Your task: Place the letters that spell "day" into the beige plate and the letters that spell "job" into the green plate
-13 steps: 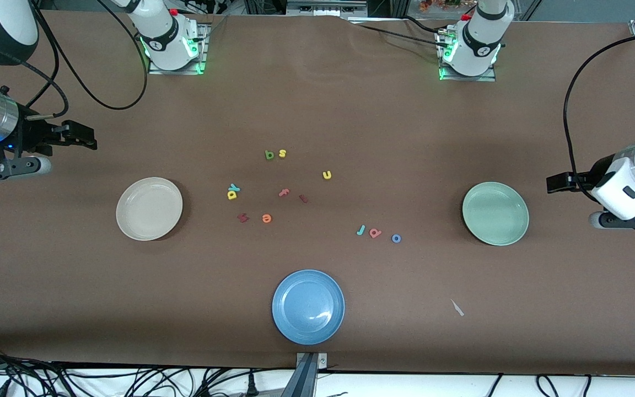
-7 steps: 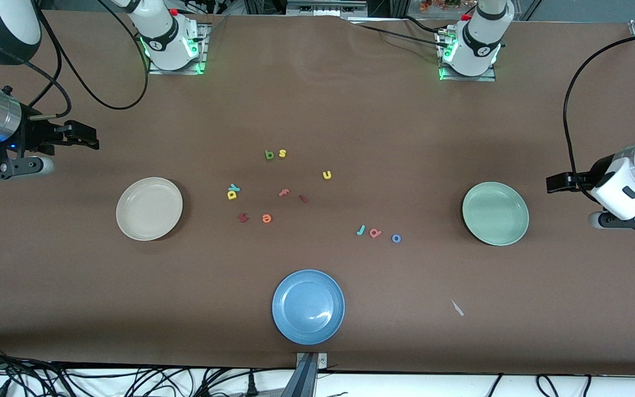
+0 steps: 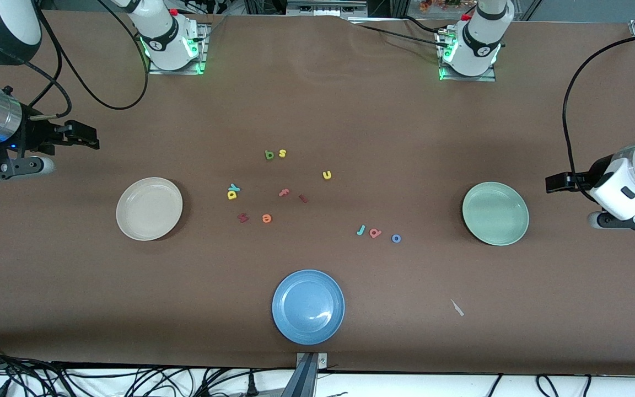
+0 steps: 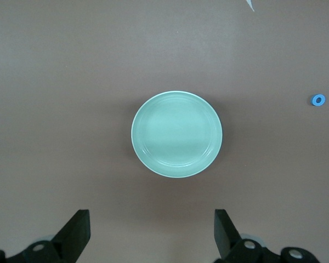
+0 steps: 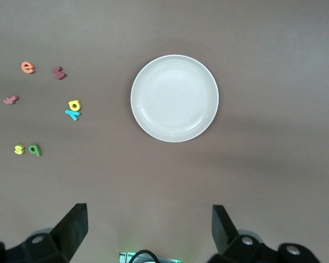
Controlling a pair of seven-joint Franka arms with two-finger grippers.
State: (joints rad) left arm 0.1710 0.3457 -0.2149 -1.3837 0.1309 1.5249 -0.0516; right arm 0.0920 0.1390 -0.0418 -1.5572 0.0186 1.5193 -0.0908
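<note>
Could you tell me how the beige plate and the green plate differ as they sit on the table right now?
The beige plate is cream-coloured; the green plate is pale mint. The beige plate lies toward the right arm's end of the table, the green plate toward the left arm's end. The yellow letter and teal "y" lie nearest the beige plate, the blue "o" nearest the green plate. Both are round, shallow, raised-rimmed, about equal in size, and hold no letters.
</note>
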